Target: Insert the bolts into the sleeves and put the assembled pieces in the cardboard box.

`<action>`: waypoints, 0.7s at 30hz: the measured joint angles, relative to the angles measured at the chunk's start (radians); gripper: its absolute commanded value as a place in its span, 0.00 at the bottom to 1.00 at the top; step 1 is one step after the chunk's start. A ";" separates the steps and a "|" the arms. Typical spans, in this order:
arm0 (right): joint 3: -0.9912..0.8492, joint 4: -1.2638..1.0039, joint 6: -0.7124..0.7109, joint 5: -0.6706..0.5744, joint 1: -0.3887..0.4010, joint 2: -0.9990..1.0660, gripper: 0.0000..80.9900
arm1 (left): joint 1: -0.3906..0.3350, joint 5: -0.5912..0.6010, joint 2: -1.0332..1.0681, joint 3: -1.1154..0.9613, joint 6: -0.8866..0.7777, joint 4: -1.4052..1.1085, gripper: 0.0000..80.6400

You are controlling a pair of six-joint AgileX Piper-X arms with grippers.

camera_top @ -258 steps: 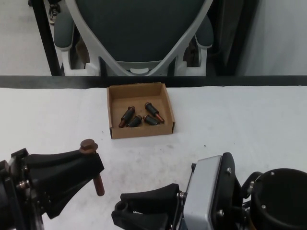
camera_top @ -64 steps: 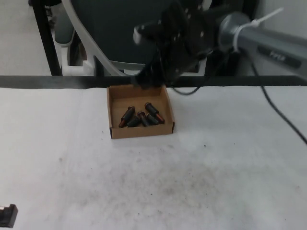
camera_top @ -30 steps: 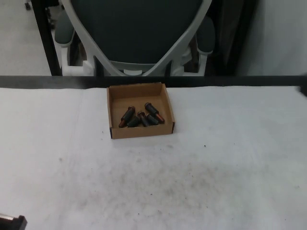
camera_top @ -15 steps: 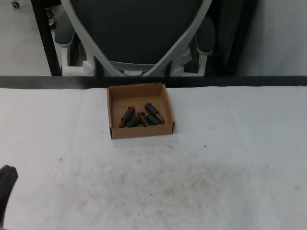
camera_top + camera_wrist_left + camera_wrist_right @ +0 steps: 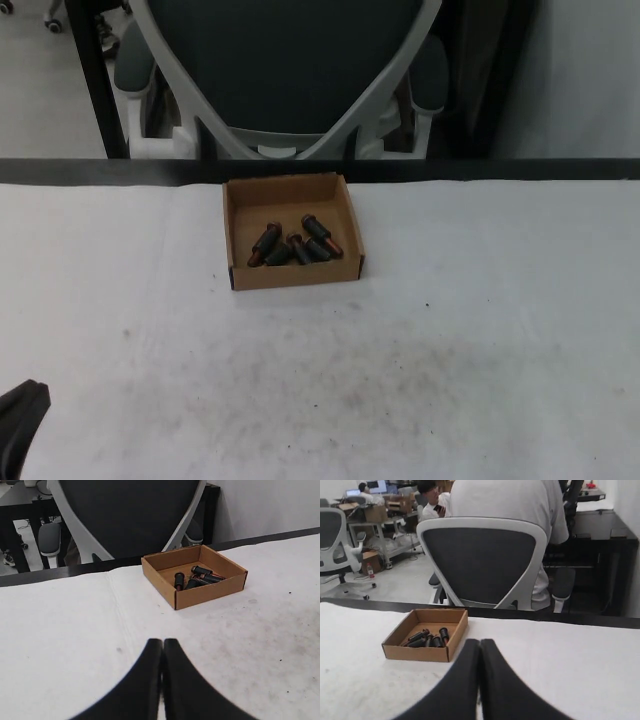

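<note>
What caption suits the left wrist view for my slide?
Shut left gripper facing the cardboard box, which holds assembled pieces, across the white bench.

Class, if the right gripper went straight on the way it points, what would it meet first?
The way over the bench looks free; the cardboard box sits off to one side. Past the bench, probably the chair, though depth is unclear.

- On the bench (image 5: 480,320), toward its far edge and a little left of the middle: cardboard box (image 5: 295,272).
- Inside the box, bunched in its nearer half and touching one another: several bolt-and-sleeve pieces (image 5: 296,243).
- Behind the bench, straight beyond the box: chair (image 5: 290,60).
- At the near left corner, well apart from the box: part of an arm (image 5: 18,425).
</note>
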 measured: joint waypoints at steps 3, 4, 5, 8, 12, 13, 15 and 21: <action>0.065 -0.082 -0.012 0.019 0.000 0.000 0.00 | 0.000 0.000 0.000 0.000 0.000 0.000 0.01; 0.090 -0.111 -0.020 0.022 0.000 0.000 0.00 | 0.000 0.000 0.000 0.000 0.000 0.000 0.01; 0.111 -0.134 -0.023 0.024 0.000 0.000 0.00 | 0.000 0.000 0.000 0.000 0.000 0.000 0.01; 0.190 -0.224 -0.030 0.031 0.000 0.002 0.00 | 0.000 0.000 0.000 0.000 0.000 0.002 0.01; 0.230 -0.271 -0.057 0.089 0.000 0.002 0.00 | 0.000 -0.011 0.000 0.000 0.024 -0.031 0.01; 0.230 -0.271 -0.057 0.096 0.000 0.002 0.00 | 0.000 -0.019 0.000 0.000 0.026 -0.045 0.01; 0.230 -0.284 -0.074 0.134 -0.008 0.002 0.00 | 0.006 -0.043 0.000 0.000 0.041 -0.074 0.01; 0.231 -0.376 -0.083 0.146 -0.049 0.002 0.00 | 0.097 -0.039 0.000 0.000 0.031 -0.098 0.01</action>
